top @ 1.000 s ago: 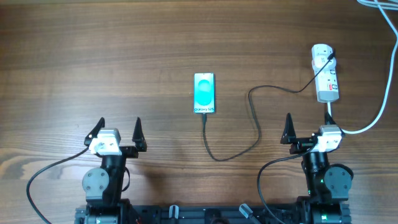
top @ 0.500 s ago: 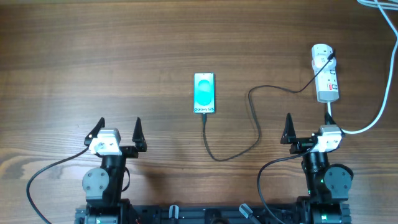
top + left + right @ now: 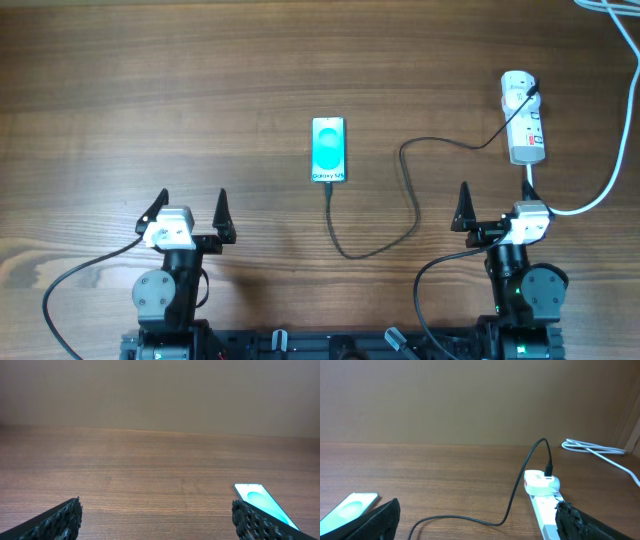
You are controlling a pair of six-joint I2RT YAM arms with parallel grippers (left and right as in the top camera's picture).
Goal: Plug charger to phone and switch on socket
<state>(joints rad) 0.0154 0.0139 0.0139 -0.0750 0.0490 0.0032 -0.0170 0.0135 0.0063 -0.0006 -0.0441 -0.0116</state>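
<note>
The phone [image 3: 328,150] lies flat mid-table, teal screen up, "Galaxy S25" text at its near end. It also shows in the left wrist view [image 3: 262,505] and the right wrist view [image 3: 350,508]. The charger's thin black cable [image 3: 408,190] runs from a white adapter on the socket [image 3: 522,130] in a loop to the phone's near end, its tip at the phone's edge [image 3: 329,190]. The socket also shows in the right wrist view [image 3: 545,505]. My left gripper [image 3: 190,210] is open and empty, near-left of the phone. My right gripper [image 3: 495,205] is open and empty, just in front of the socket.
A thick white cord [image 3: 610,190] leaves the socket's near end, curves right and runs up the table's right side to the far corner [image 3: 592,448]. The wooden table [image 3: 150,90] stretches bare to the left and the back.
</note>
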